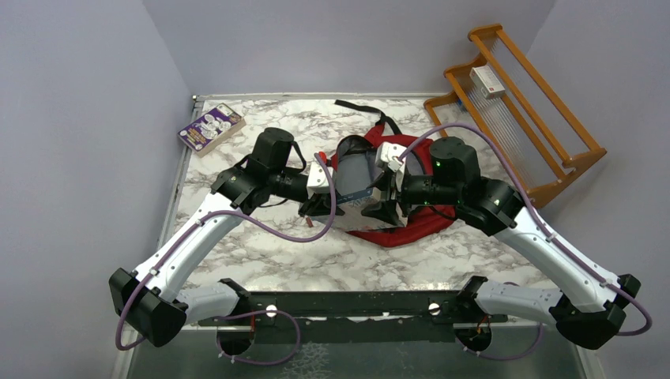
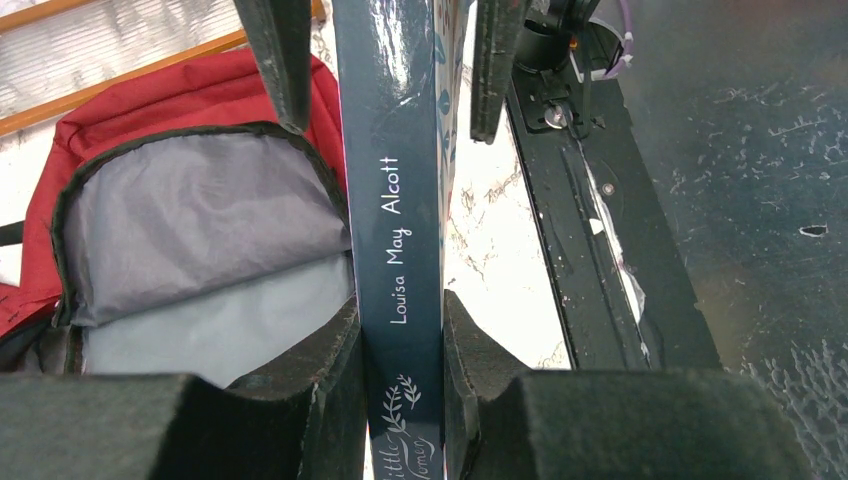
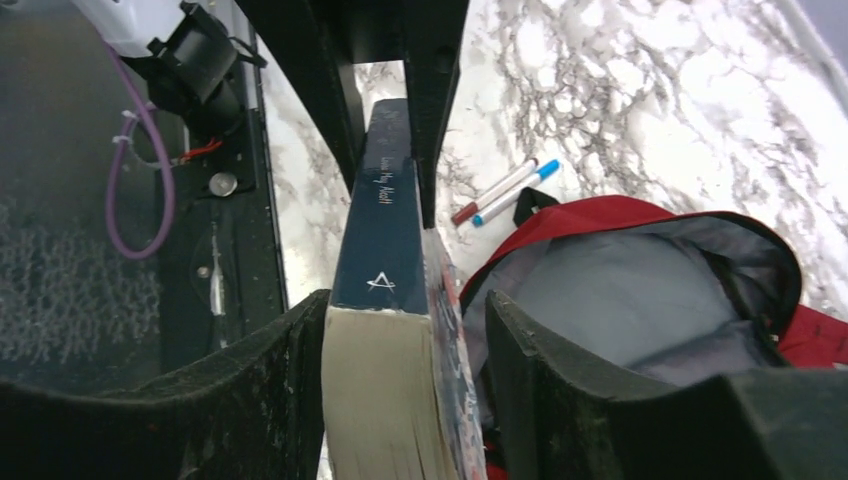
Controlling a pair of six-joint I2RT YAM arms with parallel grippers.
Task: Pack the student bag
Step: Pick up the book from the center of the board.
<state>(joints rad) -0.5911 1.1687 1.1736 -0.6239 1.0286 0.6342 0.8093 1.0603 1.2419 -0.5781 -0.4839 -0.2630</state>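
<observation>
The student bag lies red and open in the middle of the table, and its grey lining shows in both wrist views. A dark blue book is held level just above the bag's mouth, spine up. My left gripper is shut on one end of the book. At the book's other end, my right gripper straddles it. One of its fingers touches the cover and a gap remains at the other. In the top view the two grippers face each other over the bag.
A purple book lies at the far left corner. A wooden rack with a small white box stands at the back right. Two markers lie on the marble beside the bag. A black strap trails behind it.
</observation>
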